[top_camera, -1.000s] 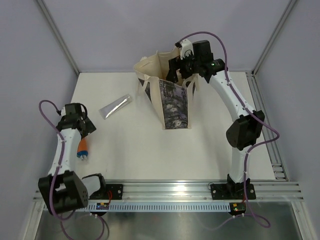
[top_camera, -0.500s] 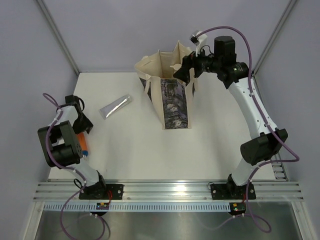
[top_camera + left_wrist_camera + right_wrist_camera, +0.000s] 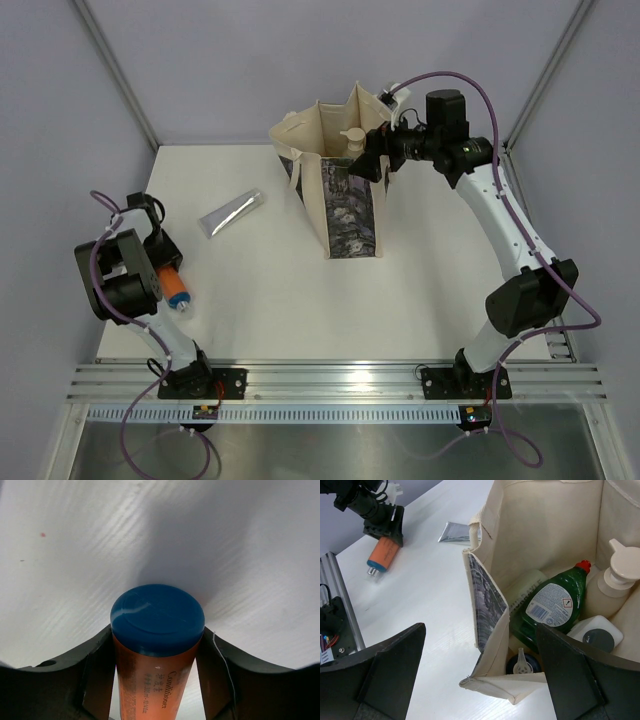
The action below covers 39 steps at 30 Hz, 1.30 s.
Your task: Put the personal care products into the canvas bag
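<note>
An orange bottle [image 3: 157, 630] with a blue cap lies on the white table at the far left [image 3: 175, 287]. My left gripper [image 3: 157, 635] has a finger pressed against each side of it, at the end away from the cap. The cream canvas bag [image 3: 345, 205] stands upright at the back centre. My right gripper [image 3: 365, 160] hangs open over its right corner [image 3: 480, 630], holding nothing. Inside the bag [image 3: 540, 525] are a green red-capped bottle [image 3: 555, 602], a beige pump bottle [image 3: 615, 580], a pale-green cylinder [image 3: 525, 592] and a black-capped bottle [image 3: 522, 664]. A silver tube [image 3: 230, 213] lies left of the bag.
A white bottle with a grey cap [image 3: 597, 635] also sits in the bag. An aluminium rail [image 3: 340, 380] runs along the near edge of the table and another [image 3: 535, 260] down its right side. Grey walls enclose the back and both sides.
My left gripper has closed from wide open onto the orange bottle while its arm came down. My right gripper rose out of the bag's mouth and drew to the right.
</note>
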Available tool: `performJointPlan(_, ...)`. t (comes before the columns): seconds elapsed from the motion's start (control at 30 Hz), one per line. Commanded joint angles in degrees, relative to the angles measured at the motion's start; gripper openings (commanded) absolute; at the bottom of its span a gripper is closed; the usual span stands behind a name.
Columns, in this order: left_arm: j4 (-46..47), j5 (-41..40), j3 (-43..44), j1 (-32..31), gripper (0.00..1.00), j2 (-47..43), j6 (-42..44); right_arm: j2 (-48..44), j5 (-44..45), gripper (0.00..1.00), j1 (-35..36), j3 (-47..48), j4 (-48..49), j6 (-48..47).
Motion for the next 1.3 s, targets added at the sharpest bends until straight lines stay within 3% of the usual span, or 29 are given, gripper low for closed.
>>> performJointPlan(0.0,3.53,14.09,-2.54,0.23,0.23,-1.77,1.06,-3.72,-5.24,1.0,-0.34,-0.63,1.97,0.38)
performJointPlan(0.03,4.23,20.9,-2.98,0.23,0.17,-2.65,1.06,-3.81,-6.74,1.0,-0.34,-0.89,1.79,0.21)
performJointPlan(0.13,7.92,32.0,-5.7,0.23,0.11,-5.81,-0.17,-3.99,-17.09,0.99,-0.34,-2.39,1.0,-1.2)
performJointPlan(0.23,14.33,49.47,-10.51,0.06,0.04,-8.53,-3.24,-4.51,-25.55,0.99,0.97,-4.76,0.04,-3.47)
performJointPlan(0.47,31.73,66.21,-19.32,-5.02,0.0,-13.37,-15.62,-3.73,-17.31,1.0,15.2,-4.43,-11.12,-14.21)
performJointPlan(0.57,39.64,68.95,-22.3,-8.01,0.0,-15.04,-21.67,1.27,-12.22,0.99,20.65,-1.61,-13.24,-10.88)
performJointPlan(0.67,47.28,69.57,-24.33,-9.78,0.0,-16.1,-26.44,5.32,-1.09,0.95,25.31,-1.77,-9.31,-4.21)
performJointPlan(0.8,48.27,68.87,-25.04,-11.1,0.0,-15.58,-26.98,7.7,13.76,0.99,30.86,-3.88,-3.68,4.4)
performJointPlan(0.87,48.88,68.95,-25.31,-11.63,0.0,-15.05,-26.8,8.4,17.14,0.99,32.09,-6.5,1.58,5.65)
performJointPlan(1.0,50.82,69.75,-27.06,-11.89,0.0,-15.66,-28.21,10.95,25.56,0.99,34.9,-9.33,8.11,3.03)
performJointPlan(1.27,48.89,71.15,-27.85,-12.33,0.0,-18.03,-27.94,19.99,32.43,1.0,37.02,-9.25,15.5,-8.31)
